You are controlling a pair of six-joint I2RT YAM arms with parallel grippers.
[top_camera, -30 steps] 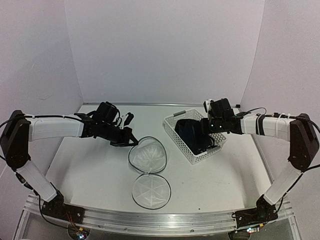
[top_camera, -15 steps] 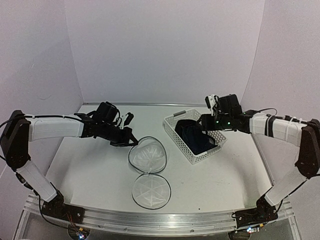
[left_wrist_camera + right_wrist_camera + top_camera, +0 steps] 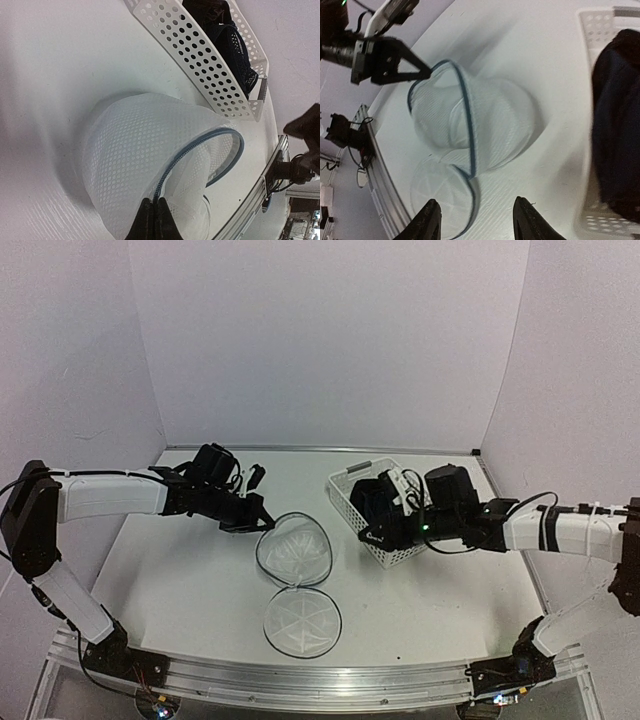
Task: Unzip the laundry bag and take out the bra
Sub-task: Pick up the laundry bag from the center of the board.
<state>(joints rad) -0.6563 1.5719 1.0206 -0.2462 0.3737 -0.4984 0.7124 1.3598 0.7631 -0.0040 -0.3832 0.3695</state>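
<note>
The laundry bag (image 3: 296, 550) lies open on the table as a white mesh pouch with a dark rim, and its round lid (image 3: 302, 623) lies flat in front of it. My left gripper (image 3: 262, 524) is shut on the bag's zipper rim (image 3: 165, 180), holding the mouth up. The bra (image 3: 362, 496), dark fabric, lies inside the white slotted basket (image 3: 345, 480); it also shows in the right wrist view (image 3: 617, 125). My right gripper (image 3: 371, 531) hangs open and empty over the basket's near left side, facing the bag (image 3: 485, 125).
The basket (image 3: 592, 30) stands right of the bag, a hand's width away. The table's front rail (image 3: 300, 680) runs just past the lid (image 3: 440, 195). My left gripper (image 3: 395, 65) shows at the bag's far rim in the right wrist view.
The right gripper opened and left the bra in the basket. It then swung forward and left from the basket's far side to its near left side. The left arm held still.
</note>
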